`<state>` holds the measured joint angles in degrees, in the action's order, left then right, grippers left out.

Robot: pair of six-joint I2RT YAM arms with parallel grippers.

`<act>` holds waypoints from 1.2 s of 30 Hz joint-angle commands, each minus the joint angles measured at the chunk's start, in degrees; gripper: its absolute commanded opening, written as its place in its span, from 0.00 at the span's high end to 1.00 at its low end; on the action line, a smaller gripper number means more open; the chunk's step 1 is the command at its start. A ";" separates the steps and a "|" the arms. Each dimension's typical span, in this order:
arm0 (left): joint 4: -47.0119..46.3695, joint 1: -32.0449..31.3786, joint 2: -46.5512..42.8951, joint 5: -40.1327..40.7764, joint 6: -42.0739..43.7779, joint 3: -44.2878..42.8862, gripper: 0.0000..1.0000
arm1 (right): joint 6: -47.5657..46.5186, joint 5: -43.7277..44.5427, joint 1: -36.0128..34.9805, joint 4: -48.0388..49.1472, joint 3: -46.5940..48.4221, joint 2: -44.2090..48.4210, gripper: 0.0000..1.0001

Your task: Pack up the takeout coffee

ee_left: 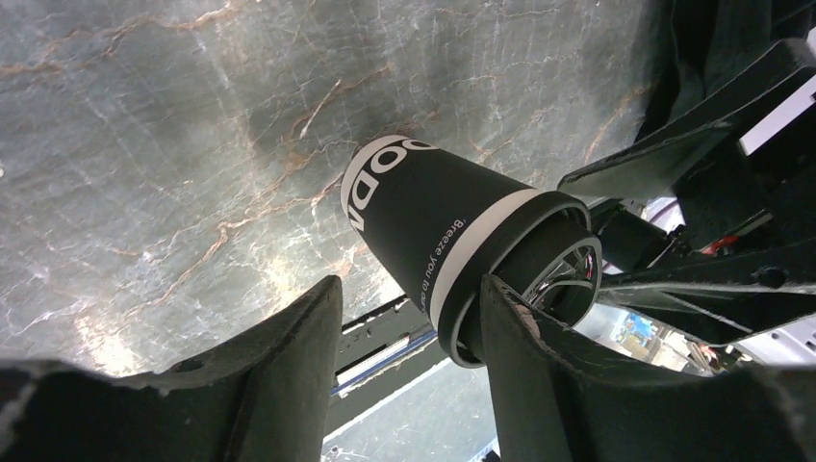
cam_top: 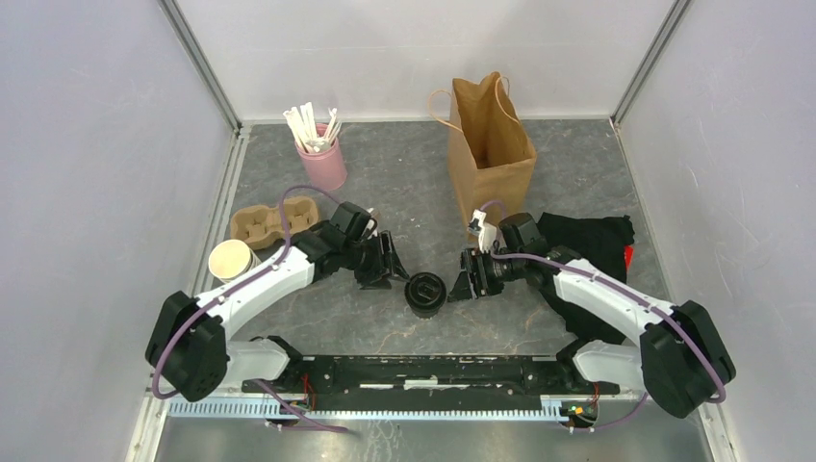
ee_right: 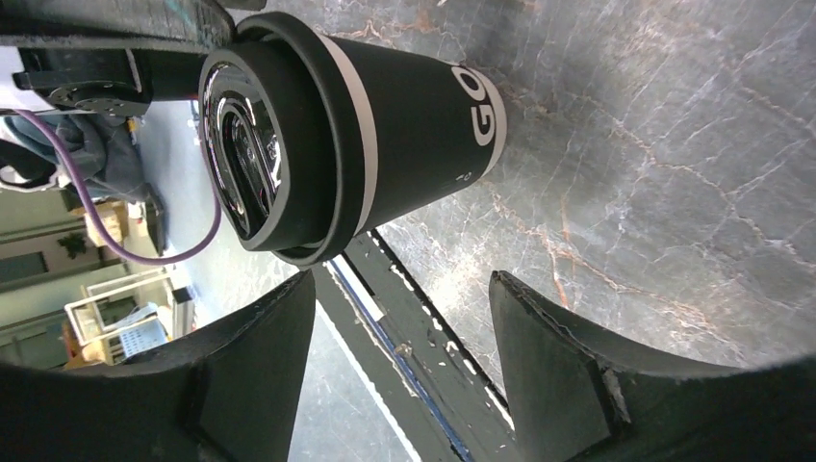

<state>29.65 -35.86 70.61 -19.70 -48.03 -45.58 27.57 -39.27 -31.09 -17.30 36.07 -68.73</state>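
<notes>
One takeout coffee (cam_top: 424,292), a dark paper cup with a white band and a black lid, stands upright on the marble table between my two grippers. My left gripper (cam_top: 385,262) is just to its left, open. In the left wrist view the cup (ee_left: 452,231) lies beyond the tips of the gripper (ee_left: 409,318), and the right finger (ee_left: 539,375) overlaps the lid's edge. My right gripper (cam_top: 465,279) is just right of the cup, open. In the right wrist view the cup (ee_right: 385,125) sits past the empty gap of the gripper (ee_right: 399,298).
A brown paper bag (cam_top: 489,144) stands open at the back, right of centre. A pink cup of white sticks (cam_top: 322,159) is at the back left. A cardboard cup carrier (cam_top: 272,221) and a lidless cream-lined cup (cam_top: 231,260) sit at the left. A black cloth (cam_top: 597,241) lies at the right.
</notes>
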 commanded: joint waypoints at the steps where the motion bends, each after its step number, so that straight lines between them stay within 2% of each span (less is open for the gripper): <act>1: -2.69 0.17 2.77 -1.60 3.54 -3.31 0.40 | 3.29 -3.93 0.15 7.33 -1.05 -0.74 0.29; 7: -2.83 0.13 2.76 -2.14 3.72 -1.50 0.42 | 6.72 -6.08 0.09 13.10 -3.10 -1.94 0.31; 13: -2.71 0.07 0.87 -1.62 2.08 1.53 0.43 | 6.80 -3.31 0.08 14.71 -5.01 -3.96 0.34; 17: -0.44 -0.83 0.31 0.19 0.16 5.49 0.46 | 3.31 4.18 0.09 11.69 -5.76 -6.41 0.40; 21: 5.24 -2.99 -0.36 4.44 0.39 9.68 0.51 | -4.21 16.44 0.06 4.42 -2.96 -8.65 0.41; 23: 6.53 -3.91 -2.16 4.60 0.02 11.26 0.52 | -7.23 19.01 0.15 2.30 -1.02 -9.25 0.41; 25: 7.48 -4.25 -4.59 3.91 -0.09 11.65 0.52 | -9.06 16.24 0.16 2.25 0.97 -10.23 0.40; 29: 6.12 -4.22 -9.34 0.56 -0.29 10.20 0.49 | -8.41 4.28 0.15 4.38 3.73 -12.54 0.39; 36: 5.27 -4.13 -9.63 -1.18 -0.13 5.60 0.42 | -7.02 0.18 0.17 2.13 8.34 -11.01 0.36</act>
<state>30.39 -39.51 60.18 -20.03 -48.97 -37.67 23.77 -42.41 -30.85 -11.51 41.67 -79.42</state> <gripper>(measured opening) 0.563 0.633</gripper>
